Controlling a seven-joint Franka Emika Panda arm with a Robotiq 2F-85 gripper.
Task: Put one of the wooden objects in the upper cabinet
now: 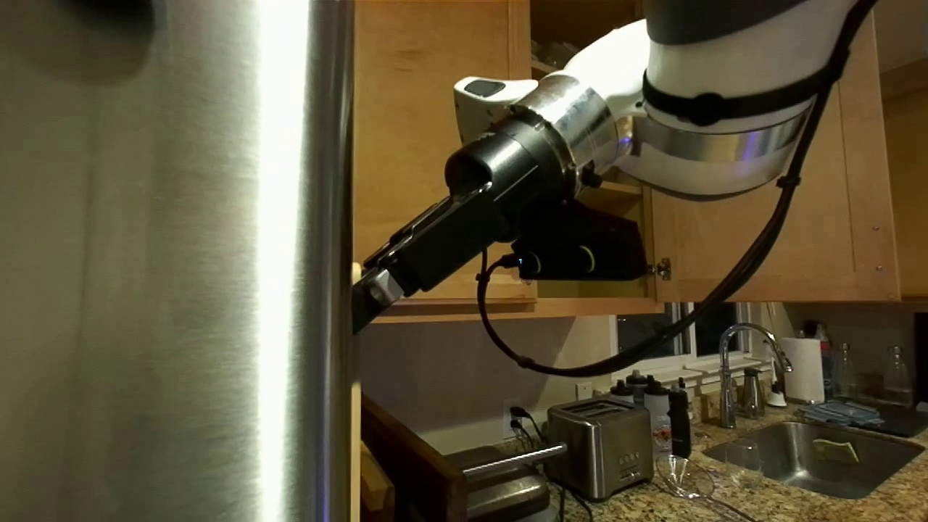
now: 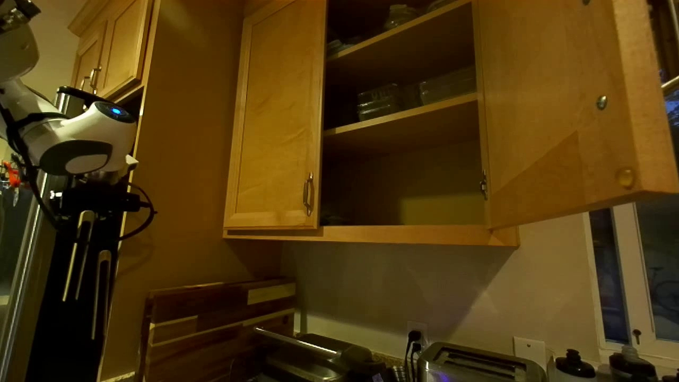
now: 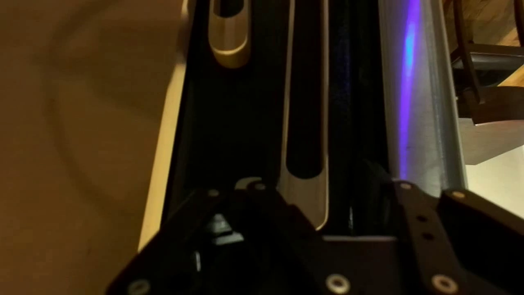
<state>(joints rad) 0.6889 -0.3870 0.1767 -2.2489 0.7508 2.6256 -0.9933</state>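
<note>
Two pale wooden objects with long slots stand against a black upright surface beside the fridge: a higher one (image 2: 86,216) and a lower one (image 2: 104,256). The wrist view shows the end of the higher wooden object (image 3: 305,196) between the spread jaws of my gripper (image 3: 323,186), with a gap on its right; the left finger's linkage covers its lower left corner. Farther off is the lower wooden object (image 3: 230,45). In an exterior view the fridge edge partly hides my gripper (image 1: 370,297). The upper cabinet (image 2: 398,234) has its right door swung wide, its left door closed, and shelves showing.
A steel fridge (image 1: 181,290) stands close beside the gripper, and a wood side panel (image 2: 185,159) rises on the opposite side. The open cabinet door (image 2: 562,106) juts outward. Cutting boards (image 2: 180,345) and a toaster (image 1: 602,449) stand below the cabinet.
</note>
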